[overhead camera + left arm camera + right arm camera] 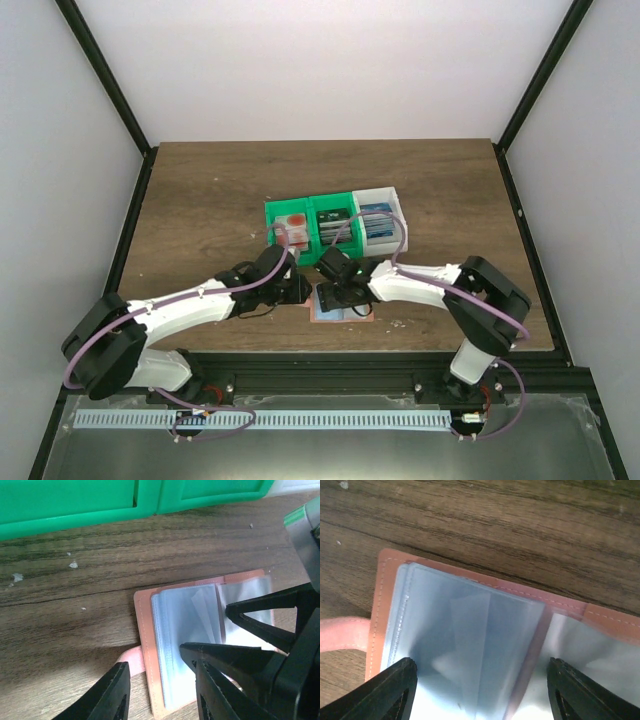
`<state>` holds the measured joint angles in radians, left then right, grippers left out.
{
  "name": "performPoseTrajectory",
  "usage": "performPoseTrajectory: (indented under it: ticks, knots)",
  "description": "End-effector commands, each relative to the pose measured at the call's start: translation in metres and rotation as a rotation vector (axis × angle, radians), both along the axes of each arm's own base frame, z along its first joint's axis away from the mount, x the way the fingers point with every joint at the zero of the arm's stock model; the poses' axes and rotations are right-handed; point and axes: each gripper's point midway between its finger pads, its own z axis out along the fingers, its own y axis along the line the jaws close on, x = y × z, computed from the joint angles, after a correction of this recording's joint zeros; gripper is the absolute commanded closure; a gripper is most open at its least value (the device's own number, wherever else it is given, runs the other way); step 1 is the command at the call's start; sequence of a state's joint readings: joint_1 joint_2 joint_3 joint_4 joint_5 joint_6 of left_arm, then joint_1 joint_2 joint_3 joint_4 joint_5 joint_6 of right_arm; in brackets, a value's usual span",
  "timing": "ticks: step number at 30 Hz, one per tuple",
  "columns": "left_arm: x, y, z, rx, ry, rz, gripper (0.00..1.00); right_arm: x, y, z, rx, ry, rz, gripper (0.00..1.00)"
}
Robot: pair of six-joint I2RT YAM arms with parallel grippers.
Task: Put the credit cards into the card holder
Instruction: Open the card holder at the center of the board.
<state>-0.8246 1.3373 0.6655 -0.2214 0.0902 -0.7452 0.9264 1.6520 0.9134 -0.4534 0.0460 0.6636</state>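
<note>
The salmon-orange leather card holder (pixel 384 580) lies open, unfilled. Left fingers (pixel 117 695) and right fingers (pixel 390 690) stand spread, empty. Next, probably: fetch 1 credit card (pixel 294 226) from the green plastic bins (pixel 75 505).

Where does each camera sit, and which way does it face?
Top external: above and behind the robot, looking down at the table; left arm and right arm show.
Left wrist: low, facing the open card holder and green bin; left claw shows.
Right wrist: close above the card holder's clear sleeves; right claw tips show.
All three share the card holder.
</note>
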Motion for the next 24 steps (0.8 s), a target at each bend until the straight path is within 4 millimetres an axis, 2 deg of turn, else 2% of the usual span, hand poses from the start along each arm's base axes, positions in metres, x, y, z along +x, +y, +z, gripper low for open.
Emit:
performPoseTrajectory:
  ticks: [1, 5, 8, 10, 17, 24]
  knots:
    - [0.003, 0.004, 0.003, -0.007, -0.019, 0.032, 0.6, -0.006, -0.011, -0.019, -0.124, 0.011, -0.018, 0.27]
    - [0.004, 0.008, 0.005, -0.011, -0.031, 0.064, 0.6, -0.009, -0.025, -0.031, -0.185, 0.017, -0.053, 0.26]
    - [0.008, 0.014, 0.009, -0.005, -0.05, 0.097, 0.59, -0.007, -0.025, -0.026, -0.173, 0.001, -0.061, 0.26]
    - [0.01, 0.016, 0.013, -0.009, -0.064, 0.112, 0.59, -0.002, -0.019, -0.013, -0.13, -0.025, -0.062, 0.25]
    - [0.019, 0.021, 0.028, -0.087, -0.066, 0.138, 0.58, 0.015, 0.011, 0.052, 0.073, -0.143, -0.025, 0.2]
    - [0.022, 0.022, 0.043, -0.18, -0.062, 0.131, 0.56, 0.029, 0.011, 0.087, 0.167, -0.191, 0.0, 0.2]
